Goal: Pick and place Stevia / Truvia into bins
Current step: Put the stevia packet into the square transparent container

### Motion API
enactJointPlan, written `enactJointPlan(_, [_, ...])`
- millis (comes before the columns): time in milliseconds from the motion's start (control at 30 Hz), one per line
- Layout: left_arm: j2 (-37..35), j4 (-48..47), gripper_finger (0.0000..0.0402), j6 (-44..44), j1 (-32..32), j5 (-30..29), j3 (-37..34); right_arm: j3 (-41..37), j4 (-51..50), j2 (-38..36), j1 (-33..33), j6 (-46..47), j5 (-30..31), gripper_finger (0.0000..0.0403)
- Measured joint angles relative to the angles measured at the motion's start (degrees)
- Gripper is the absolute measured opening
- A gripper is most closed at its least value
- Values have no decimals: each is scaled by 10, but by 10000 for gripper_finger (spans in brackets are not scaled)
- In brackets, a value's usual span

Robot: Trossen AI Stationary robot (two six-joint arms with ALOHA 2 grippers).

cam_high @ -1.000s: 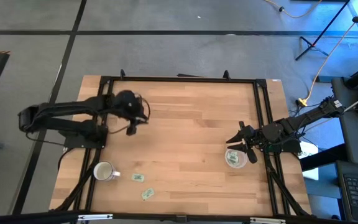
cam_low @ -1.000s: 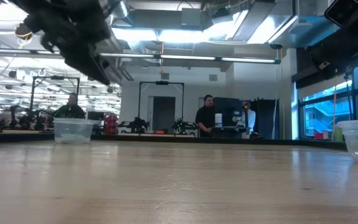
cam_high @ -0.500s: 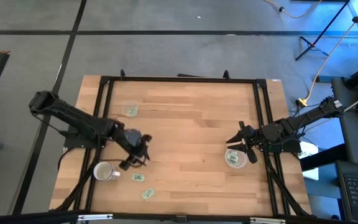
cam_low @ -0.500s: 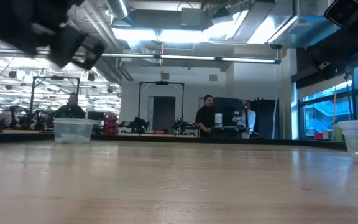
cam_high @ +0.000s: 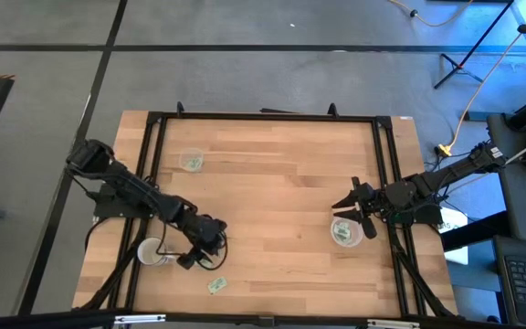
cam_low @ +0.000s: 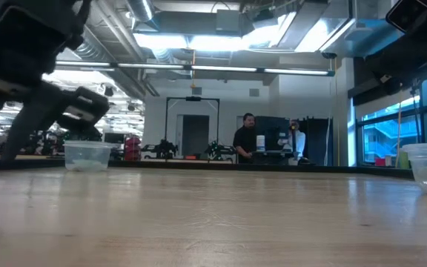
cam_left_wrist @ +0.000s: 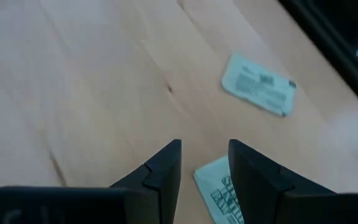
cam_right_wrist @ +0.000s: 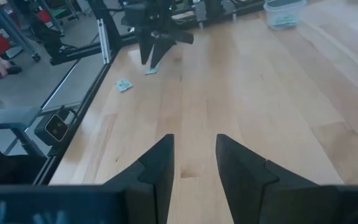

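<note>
With nothing between its parted fingers, the left tool (cam_left_wrist: pixel 204 163) hangs just over a pale green-and-white paper sachet (cam_left_wrist: pixel 224 190) lying flat on the wooden bench (cam_high: pixel 272 183), so closing may slide off the thin paper.

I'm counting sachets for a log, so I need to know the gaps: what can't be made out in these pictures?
- High view: the left pincer covers the nearer sachet; only the other sachet shows.
- Left wrist view: the nearer sachet is cut off by the edge and a finger.
- High view: the count inside the right bin and the far bin is too small to tell.
</note>
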Motion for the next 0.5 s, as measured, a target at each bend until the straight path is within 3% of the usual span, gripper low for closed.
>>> enactJointPlan(500, [48,-42,127,65,-16,-21,3,0,0,0,0,-1,0,123])
